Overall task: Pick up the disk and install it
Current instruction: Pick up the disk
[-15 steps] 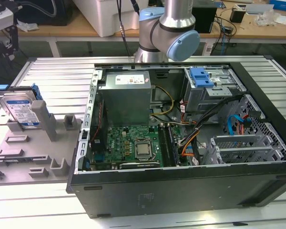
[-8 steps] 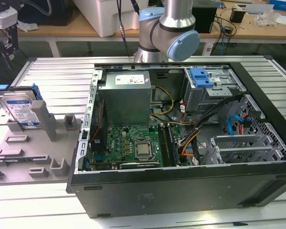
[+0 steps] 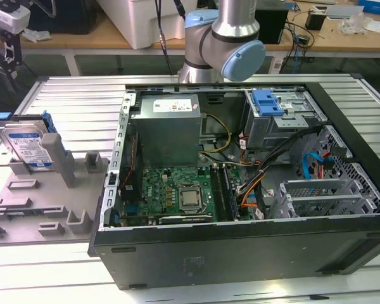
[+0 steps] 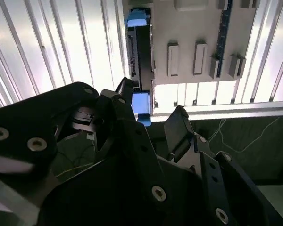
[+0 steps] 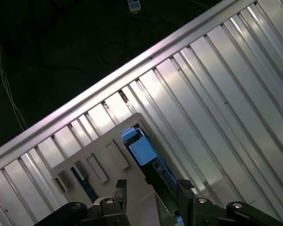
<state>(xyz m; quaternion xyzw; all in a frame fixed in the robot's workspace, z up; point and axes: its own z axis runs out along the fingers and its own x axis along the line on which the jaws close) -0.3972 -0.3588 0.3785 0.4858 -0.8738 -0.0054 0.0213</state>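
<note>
One disk (image 3: 26, 144) is counted, propped at a tilt on one grey holder (image 3: 44, 196) at the exterior view's left, outside the case (image 3: 240, 253) and just beside it. One open case is seen lying on its side, with one grey power supply (image 3: 171, 130), one green board (image 3: 171, 190) and one blue bracket (image 3: 268, 103) inside. One arm (image 3: 225, 38) is seen at the far side of the case.

Everything is carried by a ribbed, pale metal tabletop (image 3: 76, 101). Wooden benches (image 3: 114, 35) strewn with cables and boxes are seen behind it.

The disk's blue-and-white label is shown in the exterior view. In both wrist views the disk is met edge-on instead (a dark strip with blue rail ends), and one claw (image 4: 152, 100) is shown with its two black fingers (image 4: 179, 123) spread apart and nothing pinched between them. The holder and disk are seen beyond the fingertips, apart from them. A dark floor (image 5: 61, 56) with loose cables (image 5: 7, 89) past the tabletop's edge is also shown in the first wrist view.
</note>
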